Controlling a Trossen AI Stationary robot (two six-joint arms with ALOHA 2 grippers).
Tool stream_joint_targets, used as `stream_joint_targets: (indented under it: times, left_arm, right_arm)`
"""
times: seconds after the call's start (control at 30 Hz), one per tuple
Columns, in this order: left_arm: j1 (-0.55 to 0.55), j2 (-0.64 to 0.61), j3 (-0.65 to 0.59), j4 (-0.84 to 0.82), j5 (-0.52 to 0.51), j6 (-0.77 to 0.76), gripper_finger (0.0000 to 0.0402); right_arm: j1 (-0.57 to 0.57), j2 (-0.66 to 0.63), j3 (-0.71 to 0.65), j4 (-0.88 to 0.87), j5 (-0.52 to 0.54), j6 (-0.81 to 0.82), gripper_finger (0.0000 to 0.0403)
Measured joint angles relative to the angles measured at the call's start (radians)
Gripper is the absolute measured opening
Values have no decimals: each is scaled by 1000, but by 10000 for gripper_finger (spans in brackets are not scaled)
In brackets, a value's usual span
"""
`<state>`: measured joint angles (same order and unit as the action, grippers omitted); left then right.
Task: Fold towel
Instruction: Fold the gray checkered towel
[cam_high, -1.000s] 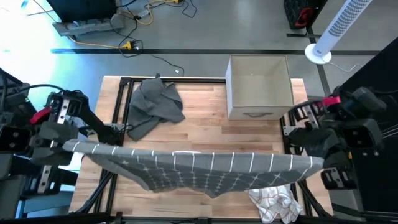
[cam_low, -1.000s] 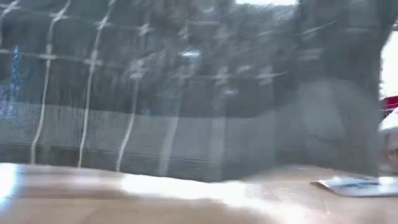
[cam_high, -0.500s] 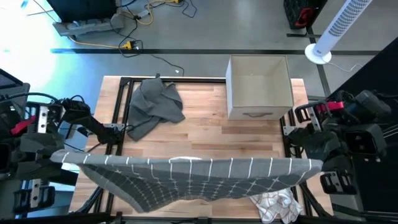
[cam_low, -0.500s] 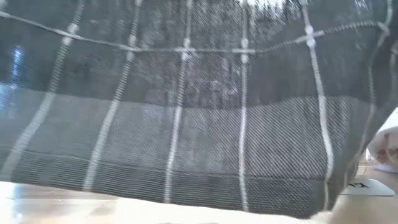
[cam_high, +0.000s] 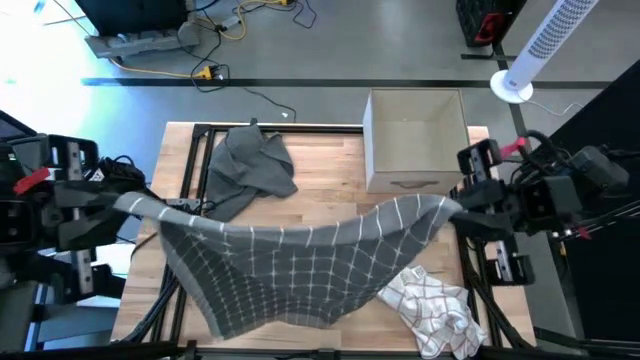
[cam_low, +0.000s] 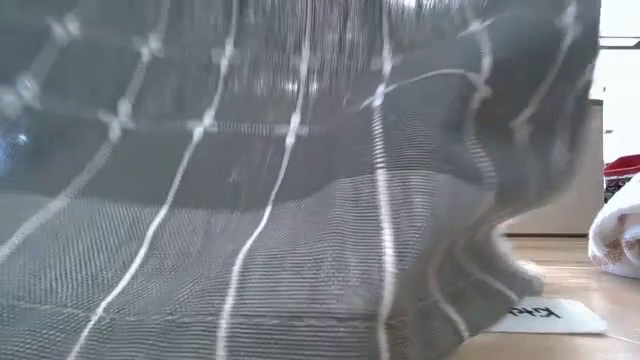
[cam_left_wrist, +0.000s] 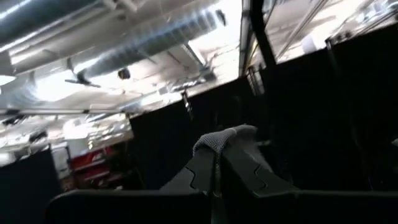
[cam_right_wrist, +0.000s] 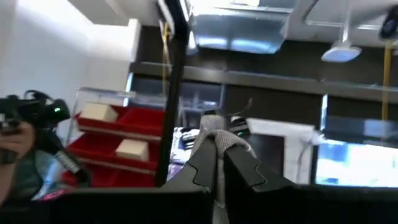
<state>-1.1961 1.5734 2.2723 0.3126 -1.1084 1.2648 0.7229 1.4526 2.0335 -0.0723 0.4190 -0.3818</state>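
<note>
Jaws of both the left gripper (cam_high: 128, 203) and right gripper (cam_high: 452, 208), each clamped on a towel (cam_high: 290, 260) corner, have swung inward and toward the box, so the once-taut cloth now sags over the counter (cam_high: 330, 170), apparently ready for laying out.

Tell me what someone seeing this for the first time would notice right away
The big grey checked towel strung across the front of the table, held up by a corner in each gripper: the left gripper at the table's left edge, the right gripper near the right edge. It sags in the middle and fills the low view. Behind it lie a crumpled grey cloth and an open box; a white checked cloth sits at front right.
</note>
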Motion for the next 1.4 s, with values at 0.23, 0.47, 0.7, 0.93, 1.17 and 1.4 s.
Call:
stream_joint_targets:
  times: [0.23,0.47,0.7,0.93,1.17,1.4]
  left_arm:
    - [-37,0,0,-104,96,69,4]
    - [-38,0,-1,-134,110,31,4]
    - [-43,1,-1,-127,191,22,4]
    - [-60,11,-2,-135,329,-49,4]
    - [-64,42,-2,-138,372,-122,4]
    - [-75,57,-2,-171,394,-115,4]
  right_arm:
    - [7,-2,0,-5,-325,-20,0]
    - [7,3,0,-66,-340,64,0]
    - [16,6,-1,-40,-396,50,0]
    - [28,13,-3,26,-521,-68,0]
    - [30,47,11,26,-555,3,0]
    - [51,93,86,-19,-586,17,0]
